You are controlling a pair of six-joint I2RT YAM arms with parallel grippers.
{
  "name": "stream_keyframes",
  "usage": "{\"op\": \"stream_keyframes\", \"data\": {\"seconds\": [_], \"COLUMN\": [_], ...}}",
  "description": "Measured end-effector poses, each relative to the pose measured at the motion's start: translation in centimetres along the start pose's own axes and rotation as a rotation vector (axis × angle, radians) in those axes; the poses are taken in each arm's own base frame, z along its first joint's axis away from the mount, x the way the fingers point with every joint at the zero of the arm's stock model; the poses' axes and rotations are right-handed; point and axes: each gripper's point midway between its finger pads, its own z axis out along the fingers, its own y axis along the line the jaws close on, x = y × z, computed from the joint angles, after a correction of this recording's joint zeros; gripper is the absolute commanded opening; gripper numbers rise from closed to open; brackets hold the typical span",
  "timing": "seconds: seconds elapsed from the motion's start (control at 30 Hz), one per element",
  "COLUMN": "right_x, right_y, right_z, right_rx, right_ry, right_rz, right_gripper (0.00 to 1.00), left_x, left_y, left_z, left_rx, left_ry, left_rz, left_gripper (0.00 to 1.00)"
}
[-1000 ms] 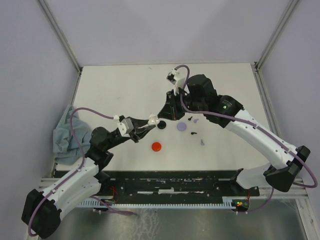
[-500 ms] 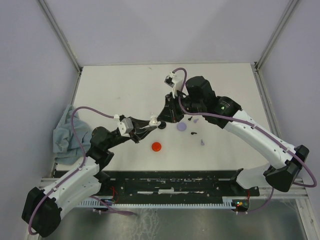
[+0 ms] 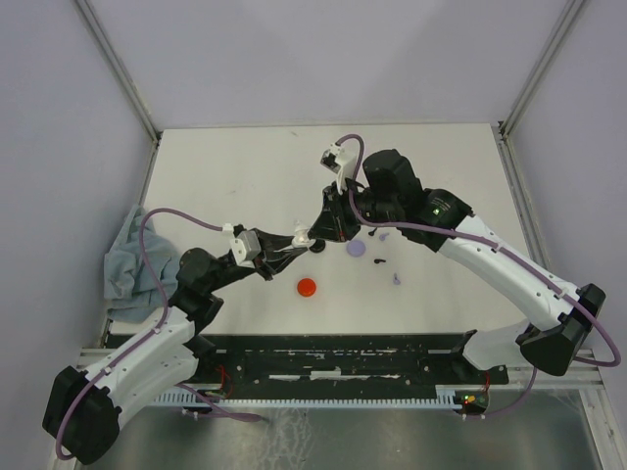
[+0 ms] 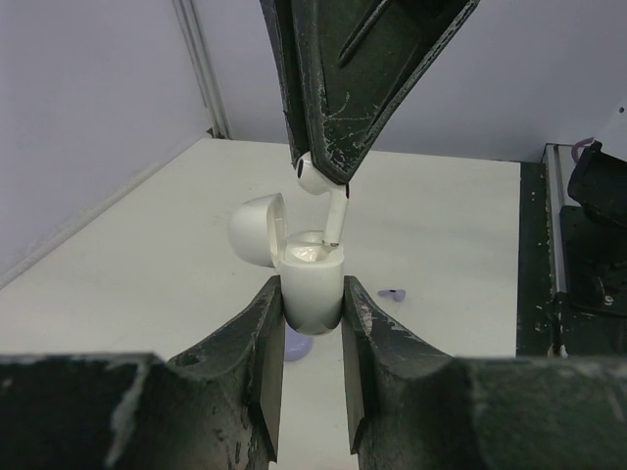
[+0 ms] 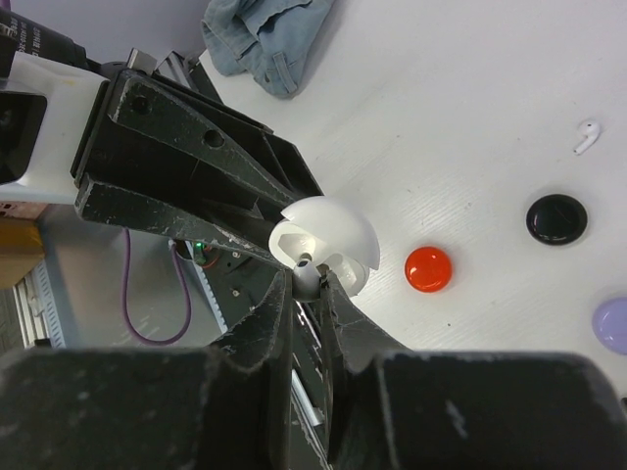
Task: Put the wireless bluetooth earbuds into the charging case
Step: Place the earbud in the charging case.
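Okay, left wrist view: a charging case [image 4: 312, 289], white, glossy and rounded, is clamped upright between the fingers of the left gripper [image 4: 312, 323]. Its lid [image 4: 257, 227] is flipped open to the left. A white earbud [image 4: 321, 186] with a short stem is pinched by the right gripper [image 4: 328, 174] just above the case, tilted, stem tip down at the open mouth. Whether the tip is seated cannot be told.

Right wrist view: the open lid is seen from above, with the bud nipped tight between the right fingers beside it. A red disc [image 5: 428, 269], a black disc [image 5: 556, 218] and a lavender disc [image 5: 612, 326] are lying on the table [image 5: 470, 108]. A second white earbud [image 5: 587, 136] is lying loose. A blue cloth [image 5: 260, 29] is bunched at the edge.

Top view: both grippers are met mid-table. A black earbud [image 3: 377, 260] and a lavender earbud [image 3: 397, 279] are lying right of them.
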Motion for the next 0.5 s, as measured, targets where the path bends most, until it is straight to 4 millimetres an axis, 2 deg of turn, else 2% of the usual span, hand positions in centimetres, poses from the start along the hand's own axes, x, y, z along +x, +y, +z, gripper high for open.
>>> {"op": "stream_keyframes", "data": {"seconds": [0.33, 0.5], "right_x": [0.44, 0.68], "right_y": [0.32, 0.44], "right_z": [0.32, 0.4], "right_rx": [-0.006, -0.008], "right_ry": [0.014, 0.022], "right_rz": [-0.038, -0.07], "right_gripper": [0.07, 0.11], "left_x": [-0.3, -0.23], "left_y": [-0.27, -0.54], "left_z": [0.09, 0.08], "left_rx": [0.011, 0.025], "left_ry": [-0.004, -0.001], "left_rz": [-0.031, -0.037], "left_gripper": [0.03, 0.03]}}
